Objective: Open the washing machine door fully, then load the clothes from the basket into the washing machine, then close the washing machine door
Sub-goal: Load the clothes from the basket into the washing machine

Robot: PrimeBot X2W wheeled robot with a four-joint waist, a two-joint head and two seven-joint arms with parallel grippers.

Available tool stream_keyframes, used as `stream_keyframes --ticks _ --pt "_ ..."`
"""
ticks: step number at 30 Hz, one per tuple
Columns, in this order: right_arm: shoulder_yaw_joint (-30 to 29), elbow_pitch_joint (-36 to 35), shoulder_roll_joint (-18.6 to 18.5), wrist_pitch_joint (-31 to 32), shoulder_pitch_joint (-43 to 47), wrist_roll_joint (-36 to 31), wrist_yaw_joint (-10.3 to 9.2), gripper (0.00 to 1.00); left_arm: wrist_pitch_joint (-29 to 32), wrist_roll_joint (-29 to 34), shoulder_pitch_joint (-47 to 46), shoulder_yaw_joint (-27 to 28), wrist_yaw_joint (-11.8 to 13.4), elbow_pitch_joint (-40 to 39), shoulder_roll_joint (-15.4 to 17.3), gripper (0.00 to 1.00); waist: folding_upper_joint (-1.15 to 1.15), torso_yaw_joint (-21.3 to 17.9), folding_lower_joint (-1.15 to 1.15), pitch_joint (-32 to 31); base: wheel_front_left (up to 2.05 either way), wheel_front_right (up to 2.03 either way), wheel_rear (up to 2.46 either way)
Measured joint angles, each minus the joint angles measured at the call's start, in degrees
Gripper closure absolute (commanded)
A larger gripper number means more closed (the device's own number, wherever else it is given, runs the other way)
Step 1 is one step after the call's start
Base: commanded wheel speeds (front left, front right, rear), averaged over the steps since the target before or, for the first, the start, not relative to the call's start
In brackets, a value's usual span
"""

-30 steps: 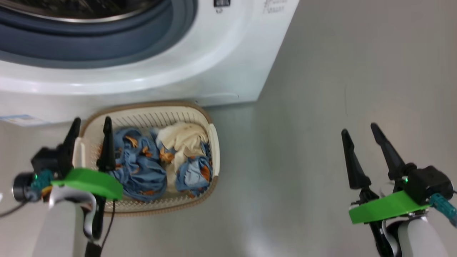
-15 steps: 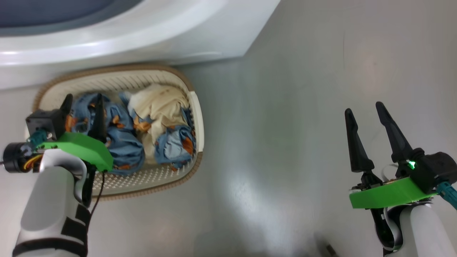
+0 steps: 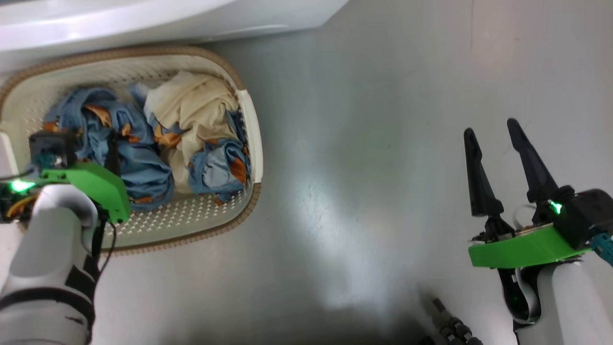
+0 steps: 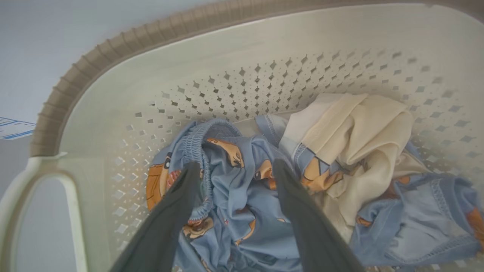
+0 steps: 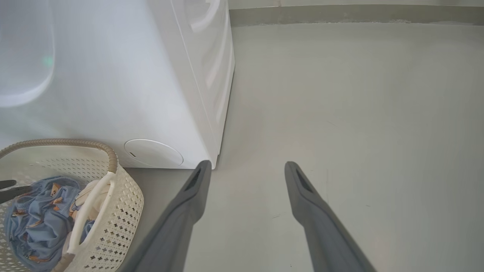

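**A:** Where's the load?

**B:** Clothes [image 3: 143, 143] are heaped in the basket [image 3: 206, 225], upper left of the head frame, close against the foot of the washing machine [image 3: 143, 19]. The blue printed pile is on the left and the cream garment [image 4: 370, 128] on the right, with the two tangled where they meet.

**A:** Tools?

**B:** Left gripper [image 4: 236, 166] is inside the basket, over the blue pile. Its jaws are spread wide with nothing in them. The tips straddle a ridge of blue cloth beside the gathered waistband [image 4: 200, 139]; can't tell whether they press into it. Right gripper [image 3: 490, 126] is at lower right of the head frame, over bare floor [image 3: 359, 143] and well apart from the basket. It is also wide open and empty.

**A:** Step in hand?

**B:** My reading is a first grab from the basket.

**A:** How to do it well?

**B:**
- Sink the tips until cloth bulges up between the fingers, then close right down.
- Take the thick fold, not a thin hem, or it may slip out.
- Lift straight up until the trailing fabric clears the brown rim. The basket looks light and could drag or tip.
- Expect the cream piece to ride up with the blue, so watch for dangling ends.
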Motion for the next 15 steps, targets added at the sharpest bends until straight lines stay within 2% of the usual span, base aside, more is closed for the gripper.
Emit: stream_keyframes --ticks 8,15 --pt "0.14 -0.26 0.14 0.0 -0.75 -0.01 0.0 0.0 5.48 2.48 -5.67 -2.68 2.2 7.65 0.91 0.0 0.0 -0.5 0.0 3.16 0.0 0.0 0.0" --pt "0.55 -0.38 0.32 0.0 -1.14 0.0 0.0 0.0 7.97 2.98 -7.73 -3.46 3.74 9.59 1.94 0.0 0.0 -1.09 0.0 5.3 0.0 0.0 0.0"
